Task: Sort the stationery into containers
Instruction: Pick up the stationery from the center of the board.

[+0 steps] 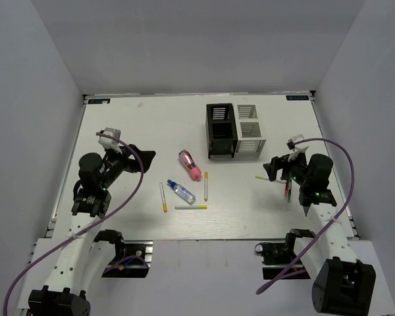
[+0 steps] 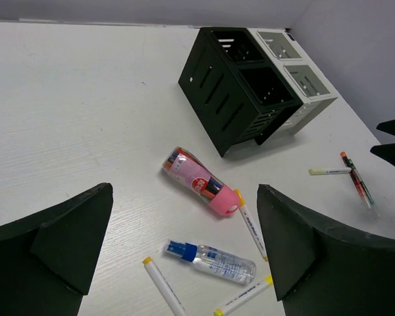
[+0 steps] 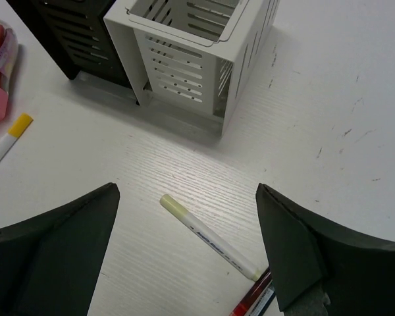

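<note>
Top external view: a white table (image 1: 151,118) carries a black slatted square organizer (image 1: 221,130) and a white slatted square organizer (image 1: 248,130). Both stand upright and touch side by side, the black one on the left. Near the table's middle lie a chunky pink-red tube (image 1: 189,165), a small clear blue-capped bottle (image 1: 182,191) just beside it, and three thin white pens with yellow ends (image 1: 191,207) around the bottle. All lie flat, outside the organizers. The left gripper (image 1: 139,155) and right gripper (image 1: 272,168) both have their pincers spread wide, pinching nothing. Right wrist view: a fourth white pen with a pale yellow end (image 3: 210,243) lies on the table below the spread fingers, its other end beside thin dark red and green pens (image 3: 253,299).
</note>
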`<state>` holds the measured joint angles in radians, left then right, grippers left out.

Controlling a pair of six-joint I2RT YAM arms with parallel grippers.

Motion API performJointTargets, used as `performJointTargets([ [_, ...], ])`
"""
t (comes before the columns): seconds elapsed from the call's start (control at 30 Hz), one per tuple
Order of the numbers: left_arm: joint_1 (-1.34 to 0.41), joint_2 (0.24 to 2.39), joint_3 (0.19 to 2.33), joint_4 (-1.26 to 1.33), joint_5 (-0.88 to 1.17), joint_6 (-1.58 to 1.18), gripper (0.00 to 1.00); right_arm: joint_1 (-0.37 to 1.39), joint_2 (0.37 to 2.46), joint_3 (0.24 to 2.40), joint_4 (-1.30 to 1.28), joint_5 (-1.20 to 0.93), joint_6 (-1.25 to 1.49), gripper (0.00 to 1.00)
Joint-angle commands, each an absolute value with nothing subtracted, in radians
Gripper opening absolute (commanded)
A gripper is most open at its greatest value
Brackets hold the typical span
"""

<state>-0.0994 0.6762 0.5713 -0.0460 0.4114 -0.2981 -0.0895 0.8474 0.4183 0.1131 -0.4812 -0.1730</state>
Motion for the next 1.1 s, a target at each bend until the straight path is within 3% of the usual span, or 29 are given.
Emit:
performJointTargets([
  [0.0, -0.095, 0.689, 0.586, -0.051, 0.449, -0.304, 1.0, -0.087, 0.796, 0.382, 0.184, -0.512, -0.221, 0.9],
  [0.27, -0.095, 0.782, 0.623, -0.103, 0.428, -0.304, 0.98, -0.086, 0.756, 0.387, 0.118, -0.548, -0.328, 0.9],
  [0.37, -0.095, 0.848, 0.623, -0.115, 0.419, -0.313, 0.76, -0.086, 0.758, 0.439, -0.047, -0.568, -0.463, 0.9],
  [0.4, -0.095, 0.874, 0.647, -0.115, 0.419, -0.313, 0.59, -0.086, 0.759, 0.509, -0.084, -0.549, -0.526, 0.9],
  [0.43, -0.107, 0.903, 0.661, -0.138, 0.407, -0.313, 0.51, -0.086, 0.759, 0.535, -0.157, -0.542, -0.576, 0.9],
  [0.5, -0.107, 1.004, 0.705, -0.172, 0.422, -0.322, 0.46, -0.086, 0.749, 0.6, -0.238, -0.453, -0.609, 0.9],
  [0.57, -0.118, 1.07, 0.742, -0.181, 0.432, -0.331, 0.47, -0.083, 0.73, 0.637, -0.273, -0.419, -0.617, 0.9],
  [0.6, -0.133, 1.127, 0.756, -0.202, 0.433, -0.331, 0.56, -0.083, 0.701, 0.634, -0.268, -0.373, -0.615, 0.9],
  [0.93, -0.397, 1.439, 0.931, -0.287, 0.1, -0.412, 0.82, -0.081, 0.739, 0.6, -0.187, -0.154, -0.554, 0.9],
  [1.07, -0.455, 1.52, 0.994, -0.265, 0.014, -0.524, 0.86, -0.08, 0.692, 0.525, -0.112, -0.118, -0.568, 0.9],
])
